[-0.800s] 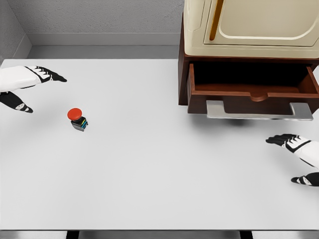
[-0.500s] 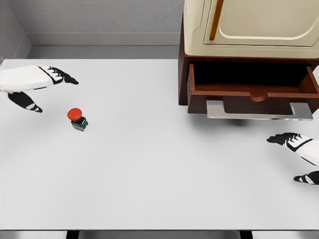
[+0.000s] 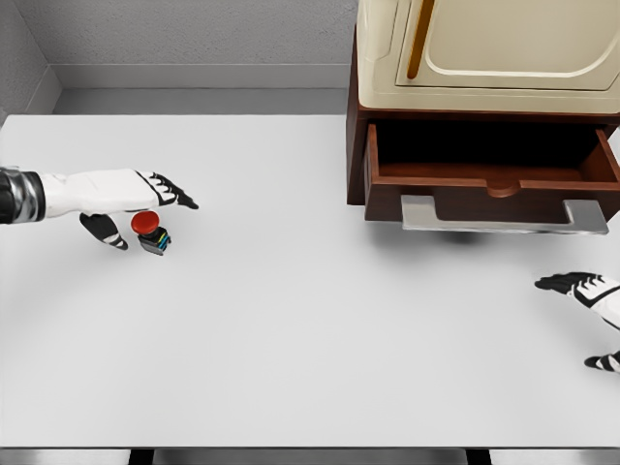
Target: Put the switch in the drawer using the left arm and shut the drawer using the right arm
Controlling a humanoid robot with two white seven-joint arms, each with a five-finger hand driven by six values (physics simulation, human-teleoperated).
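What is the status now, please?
Left hand open, over the red-capped push-button switch, no grasp. Right hand open, low right. Brown wooden drawer open; path clear.

You saw the right hand point(image 3: 593, 310) cut off by the right edge, the drawer point(image 3: 492, 180) interior lost in shadow, and the cabinet point(image 3: 484, 48) cropped at top.
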